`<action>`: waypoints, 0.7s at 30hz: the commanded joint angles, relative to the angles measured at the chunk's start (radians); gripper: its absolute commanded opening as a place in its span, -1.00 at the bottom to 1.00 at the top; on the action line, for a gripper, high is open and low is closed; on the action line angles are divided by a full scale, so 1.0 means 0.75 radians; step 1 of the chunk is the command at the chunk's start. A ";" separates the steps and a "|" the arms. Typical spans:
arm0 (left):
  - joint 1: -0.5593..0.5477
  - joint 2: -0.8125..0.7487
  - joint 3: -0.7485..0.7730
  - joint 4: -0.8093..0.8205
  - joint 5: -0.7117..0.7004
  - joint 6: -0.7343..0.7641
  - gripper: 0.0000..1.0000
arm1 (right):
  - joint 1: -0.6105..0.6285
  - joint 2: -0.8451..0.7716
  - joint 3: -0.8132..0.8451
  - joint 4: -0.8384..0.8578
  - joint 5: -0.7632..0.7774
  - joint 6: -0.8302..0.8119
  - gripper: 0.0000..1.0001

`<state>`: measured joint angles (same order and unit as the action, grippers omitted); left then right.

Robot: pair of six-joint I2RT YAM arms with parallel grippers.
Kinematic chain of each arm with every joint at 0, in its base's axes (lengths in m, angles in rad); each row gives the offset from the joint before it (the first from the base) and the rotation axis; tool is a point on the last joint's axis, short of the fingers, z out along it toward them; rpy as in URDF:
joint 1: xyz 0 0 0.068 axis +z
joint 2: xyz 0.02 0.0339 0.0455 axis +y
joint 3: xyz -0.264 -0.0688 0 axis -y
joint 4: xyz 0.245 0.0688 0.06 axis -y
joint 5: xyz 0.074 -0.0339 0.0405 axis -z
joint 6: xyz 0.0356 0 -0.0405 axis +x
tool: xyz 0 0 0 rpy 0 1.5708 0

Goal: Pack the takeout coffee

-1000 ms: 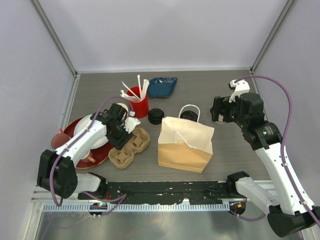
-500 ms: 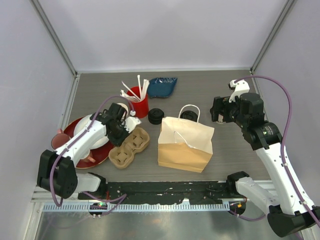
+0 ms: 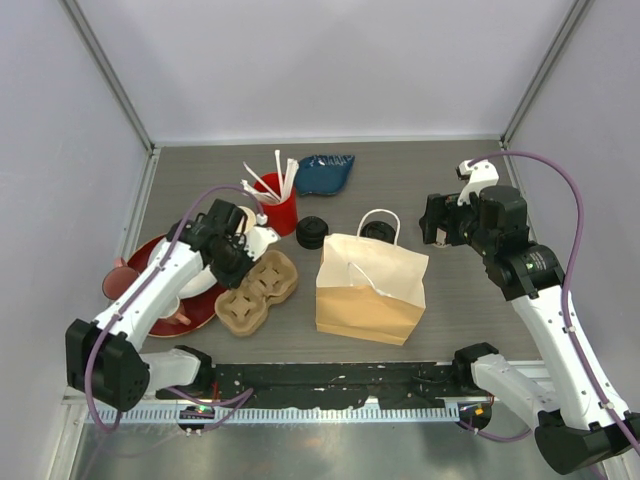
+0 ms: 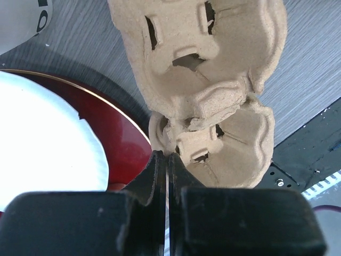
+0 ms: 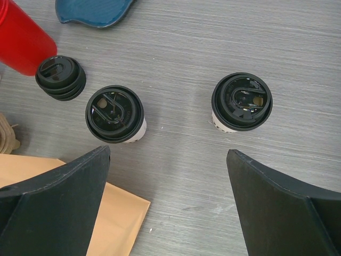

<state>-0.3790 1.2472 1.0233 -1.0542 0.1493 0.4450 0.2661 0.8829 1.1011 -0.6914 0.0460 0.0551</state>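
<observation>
Left wrist camera is showing the left gripper (image 4: 162, 154) with its fingers pressed almost together, only a hairline slit between them. Its tips are meeting the near-left rim of the pulp cup carrier (image 4: 213, 90) and appear to be pinching it. The carrier is lying on the table, its edge just beside a red plate (image 4: 120, 144) that is carrying a white plate (image 4: 42, 144).

From the top, the left gripper (image 3: 240, 262) is reaching over the red plate (image 3: 150, 300) toward the carrier (image 3: 258, 290).

The right gripper (image 5: 168, 152) is hanging spread wide and holding nothing, its fingers (image 5: 58, 197) apart from everything below. Two takeout coffee cups are standing upright under it on the table, one to the left (image 5: 114, 113) and one to the right (image 5: 241, 101), well apart, both with black sip lids on.

In the top view only the left cup (image 3: 378, 231) is showing, just beyond the paper bag (image 3: 370, 285). The right gripper (image 3: 435, 222) is covering the other.

A stack of black lids (image 3: 312, 232) is sitting left of that cup, near a red cup of white sticks (image 3: 281, 212). A blue dish (image 3: 325, 172) is lying farther back.

The table (image 3: 430, 165) is showing grey wood grain, and pale walls (image 3: 330, 60) with metal corner posts are enclosing it on three sides.
</observation>
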 commanded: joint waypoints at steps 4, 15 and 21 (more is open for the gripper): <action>0.006 -0.102 0.116 -0.098 0.040 -0.035 -1.00 | -0.007 -0.034 0.074 -0.013 -0.012 0.006 0.92; 0.004 -0.223 0.539 -0.327 0.008 -0.082 -1.00 | -0.005 0.035 0.447 -0.109 -0.094 0.027 0.72; 0.002 -0.178 0.879 -0.413 -0.048 -0.158 -1.00 | 0.011 0.195 0.834 -0.111 -0.408 0.207 0.37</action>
<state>-0.3782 1.1023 1.5478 -1.2980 0.1329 0.3695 0.2661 0.9768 1.5570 -0.7990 -0.0620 0.1112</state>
